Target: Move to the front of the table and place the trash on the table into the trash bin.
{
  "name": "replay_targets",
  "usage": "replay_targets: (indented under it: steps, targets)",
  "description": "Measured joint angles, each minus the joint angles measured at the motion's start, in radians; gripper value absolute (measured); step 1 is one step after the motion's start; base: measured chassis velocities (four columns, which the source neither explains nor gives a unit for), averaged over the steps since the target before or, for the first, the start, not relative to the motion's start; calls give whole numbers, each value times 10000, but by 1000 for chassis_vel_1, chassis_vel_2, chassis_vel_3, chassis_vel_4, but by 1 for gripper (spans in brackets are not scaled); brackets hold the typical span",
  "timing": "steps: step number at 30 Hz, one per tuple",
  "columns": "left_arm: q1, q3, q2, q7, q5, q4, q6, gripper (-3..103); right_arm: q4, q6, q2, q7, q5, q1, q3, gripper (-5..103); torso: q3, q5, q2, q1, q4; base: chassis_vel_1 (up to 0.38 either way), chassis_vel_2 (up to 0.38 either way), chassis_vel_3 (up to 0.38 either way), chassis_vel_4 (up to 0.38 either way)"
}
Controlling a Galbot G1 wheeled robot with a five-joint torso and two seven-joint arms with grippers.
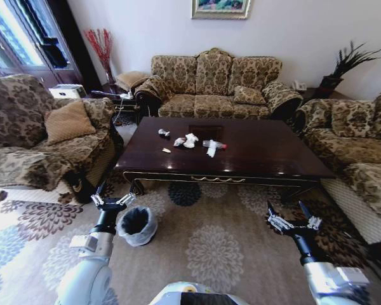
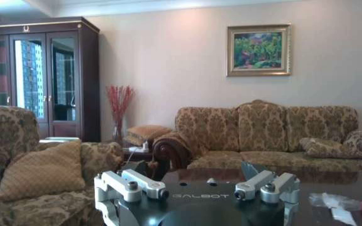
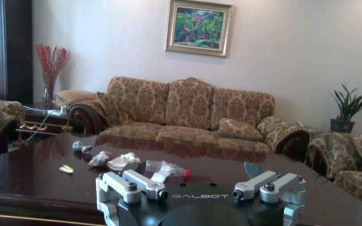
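The robot stood on the patterned rug, short of the table (image 1: 254, 159), with both arms held low in front of it. The left gripper (image 1: 112, 202) hung just beside the bin (image 1: 137, 225), its fingers spread and holding nothing. The right gripper (image 1: 293, 222) hovered over bare rug, also spread wide and empty, well apart from the bin.

The trash lay in a loose cluster near the middle of the tabletop, ahead of both grippers and beyond the near edge. A bottle (image 1: 214, 145) with a red cap lay on its side, its long axis running roughly along the table's length, cap toward the robot's right. Just beside it sat white paper wads (image 1: 190, 140), with a small wrapper (image 1: 164, 133) farther to the left and a pale scrap (image 1: 166, 150) nearer the front edge. From the right wrist camera the same cluster (image 3: 124, 161) sat spread across the glossy wood.

The cluster looked to be closer to the left arm's side than the right's, though neither gripper seemed within reach; I judged the robot would need to close in on the table first.

The bin stood on the rug in front of the table's near left corner, lined with a white bag. Its inside looked dark, and I could not tell whether anything lay in it.
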Motion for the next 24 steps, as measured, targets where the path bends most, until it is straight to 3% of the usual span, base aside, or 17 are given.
replay_targets:
  steps: [10,16,24]
  targets:
    - [-145,57,39,0,8,398,-33,100,-53,32,22,36,-53,120,-14,100,0,-15,1,1,0,234,203,-207,-216]
    - [-204,84,102,31,6,628,-63,100,-68,-27,50,114,-39,178,-3,100,1,9,0,2,0,-13,-24,25,12]
    - [-224,112,171,159,-21,721,-11,100,-98,-74,137,39,166,159,-8,100,0,-12,0,2,0,-22,-26,15,10]
